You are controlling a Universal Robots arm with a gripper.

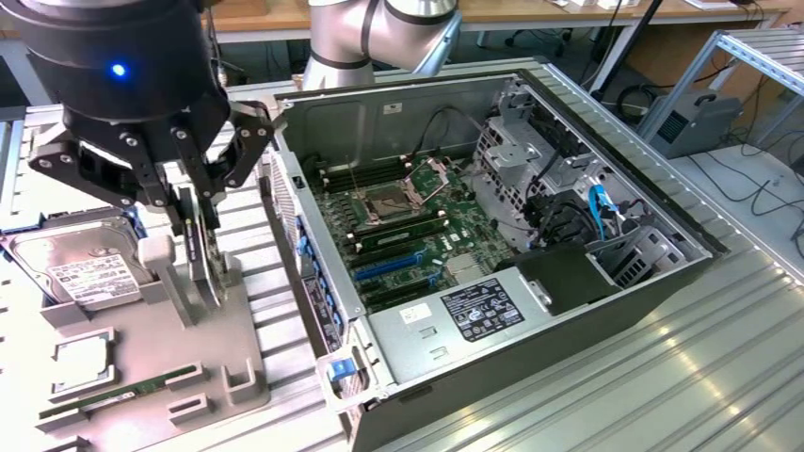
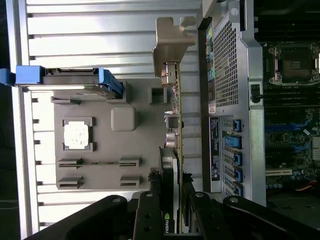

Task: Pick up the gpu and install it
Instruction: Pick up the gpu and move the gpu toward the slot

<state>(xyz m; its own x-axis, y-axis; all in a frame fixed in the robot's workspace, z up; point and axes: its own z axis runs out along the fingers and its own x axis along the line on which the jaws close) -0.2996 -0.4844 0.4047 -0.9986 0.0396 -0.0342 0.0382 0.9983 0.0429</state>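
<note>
graphics card (image 1: 207, 268) (image 2: 169, 167): stood on edge in a slot of the gray holder (image 1: 151, 358) (image 2: 100, 165)
claw (image 1: 201, 221) (image 2: 172, 186): opening around the card, one finger at each face
holder: set just beside the open computer case (image 1: 703, 235) (image 2: 250, 125), on the exterior view's left
hard drive (image 1: 82, 268) (image 2: 70, 80): kept in the same holder

In the exterior view I have the tray (image 1: 151, 348) at nine o'clock of the computer case (image 1: 528, 377). On the tray the card (image 1: 211, 273) stands on edge (my gripper (image 1: 198, 226) opening around it). The hard drive (image 1: 82, 268) is at nine o'clock of it, with the chip (image 1: 78, 363) and memory stick (image 1: 113, 395) at seven.
</note>
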